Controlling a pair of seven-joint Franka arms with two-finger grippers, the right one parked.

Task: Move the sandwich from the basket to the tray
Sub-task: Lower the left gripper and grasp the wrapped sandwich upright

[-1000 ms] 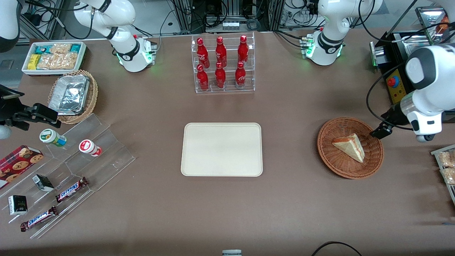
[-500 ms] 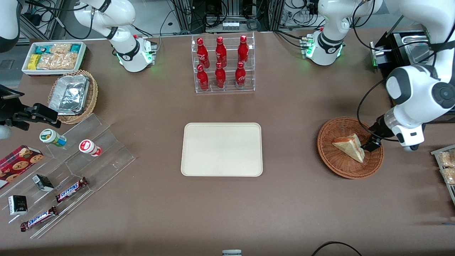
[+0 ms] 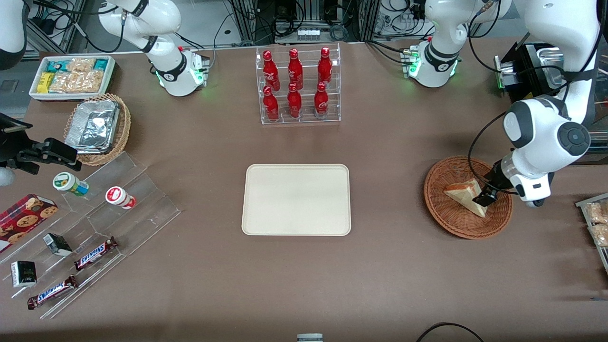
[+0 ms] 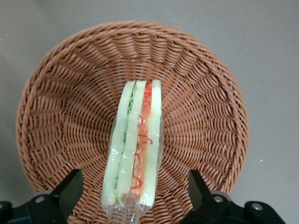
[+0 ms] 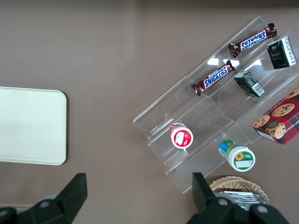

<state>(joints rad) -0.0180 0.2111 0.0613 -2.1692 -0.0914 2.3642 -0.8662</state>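
The sandwich [image 3: 465,194] is a pale bread wedge in clear wrap, lying in the reddish-brown wicker basket [image 3: 446,216] toward the working arm's end of the table. In the left wrist view its cut edge [image 4: 134,149] shows red-orange and green filling, with the basket [image 4: 60,112] around it. My gripper [image 3: 484,197] hangs over the basket, open, its fingers still above the sandwich, not touching it. The cream-beige tray [image 3: 296,199] lies flat at the table's middle, bare; it also shows in the right wrist view [image 5: 30,126].
A clear rack of red bottles [image 3: 298,85] stands farther from the camera than the tray. A clear stepped stand [image 3: 95,237] with snack bars and cups, a tan basket with foil trays [image 3: 97,128] and a white bin of packets [image 3: 71,76] lie toward the parked arm's end.
My gripper has swung from beside the basket's rim inward and down, until its open fingers are above the sandwich. The sandwich and basket have not moved.
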